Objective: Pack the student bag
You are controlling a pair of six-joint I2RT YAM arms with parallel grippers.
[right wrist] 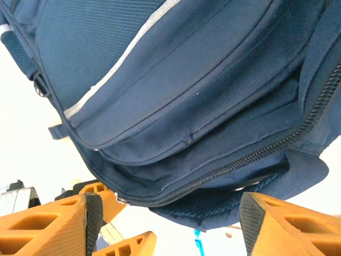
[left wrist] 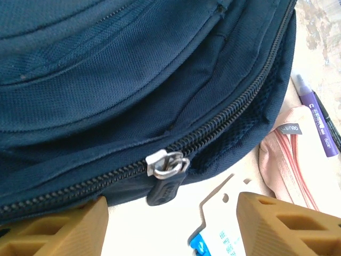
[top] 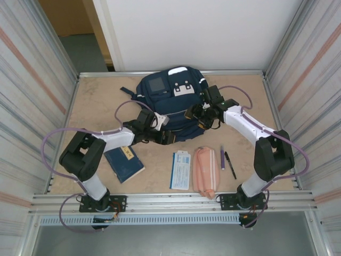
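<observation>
Fingers [left wrist: 58,229], left and right, gape empty beside student bag [top: 170,101].

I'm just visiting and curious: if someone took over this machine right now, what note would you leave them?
Left end effector: open, at the zip pull.
Right end effector: open, empty, close to the backpack.
Backpack: far middle of the table.
Book, leaflet, pink pouch, purple pen and black pen lie in front of it.
Done: nothing packed.
Left: open the backpack, load everything.
</observation>
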